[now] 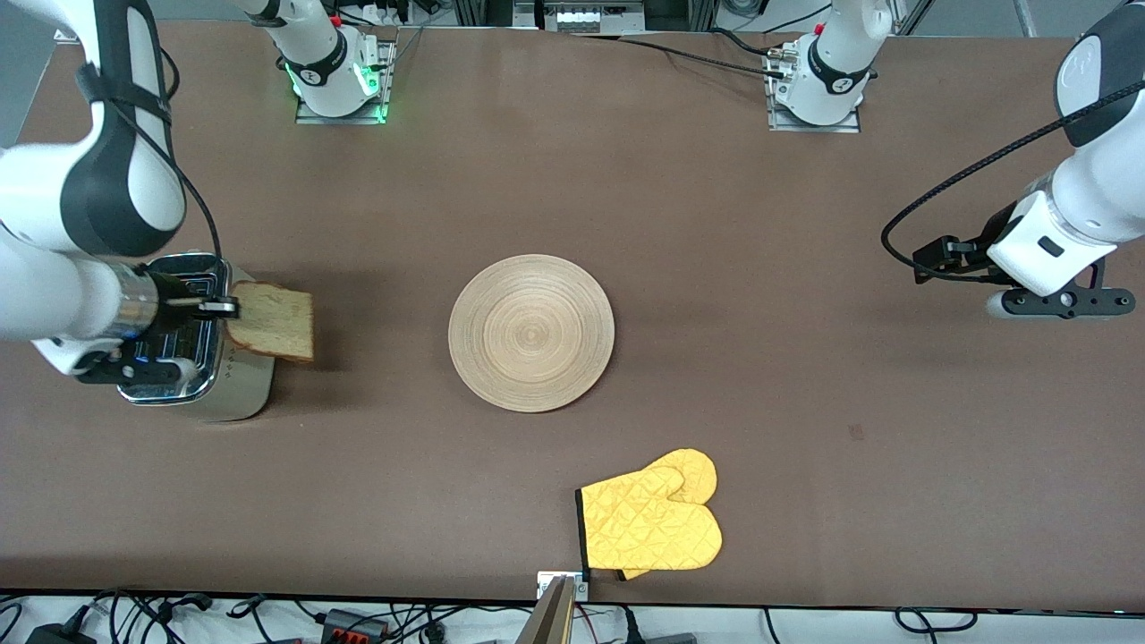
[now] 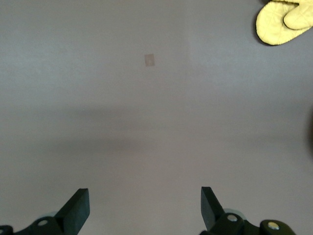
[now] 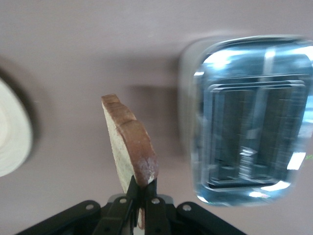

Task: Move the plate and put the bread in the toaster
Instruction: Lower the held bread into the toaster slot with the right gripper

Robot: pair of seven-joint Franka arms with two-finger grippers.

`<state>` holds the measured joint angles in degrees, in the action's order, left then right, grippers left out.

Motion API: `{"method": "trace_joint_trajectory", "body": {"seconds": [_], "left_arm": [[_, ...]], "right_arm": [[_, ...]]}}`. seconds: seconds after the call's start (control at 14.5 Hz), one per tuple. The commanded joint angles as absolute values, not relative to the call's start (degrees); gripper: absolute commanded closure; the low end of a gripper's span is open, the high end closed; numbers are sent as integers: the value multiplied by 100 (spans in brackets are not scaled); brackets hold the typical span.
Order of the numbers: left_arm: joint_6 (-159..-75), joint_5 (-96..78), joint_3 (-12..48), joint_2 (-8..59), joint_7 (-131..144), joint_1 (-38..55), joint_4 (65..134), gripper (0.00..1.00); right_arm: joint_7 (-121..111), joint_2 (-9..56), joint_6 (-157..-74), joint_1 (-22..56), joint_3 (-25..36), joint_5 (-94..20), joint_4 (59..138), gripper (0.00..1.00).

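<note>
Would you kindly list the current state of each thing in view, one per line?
Bread: held by one edge in the right claw, in the air beside the toaster, not in a slot.
Toaster: upright, both slots empty.
Plate: flat on the table, nothing on it.
Oven mitt: lying flat, nearer the front camera than the plate.
Right claw: shut on the bread.
Left claw: open, empty, waiting over bare table.

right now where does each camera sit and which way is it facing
Front view: high across the table, looking down at both arms, plate, toaster, mitt; the bases line its top.
Left wrist view: on the left arm, looking down at bare table; the open left end effector shows, mitt at the edge.
Right wrist view: on the right arm, looking down at the toaster; the right end effector is shut on the bread.
Shared: front and left wrist views both show the mitt.
</note>
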<state>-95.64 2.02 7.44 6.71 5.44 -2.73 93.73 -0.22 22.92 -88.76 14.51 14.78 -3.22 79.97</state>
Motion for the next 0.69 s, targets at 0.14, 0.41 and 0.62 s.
{"method": "trace_joint_trajectory", "body": {"seconds": [0.14, 0.41, 0.62], "left_arm": [[-9580, 290, 712, 369, 519, -202, 9625, 0], [-9738, 264, 747, 457, 624, -176, 9308, 0], [-9721, 264, 756, 448, 615, -185, 9308, 0]], "right_arm": [[123, 1969, -8570, 1521, 1477, 648, 8024, 100], [35, 1960, -8648, 1433, 1485, 1677, 8051, 100], [88, 2065, -8657, 1494, 1468, 2082, 8121, 100]]}}
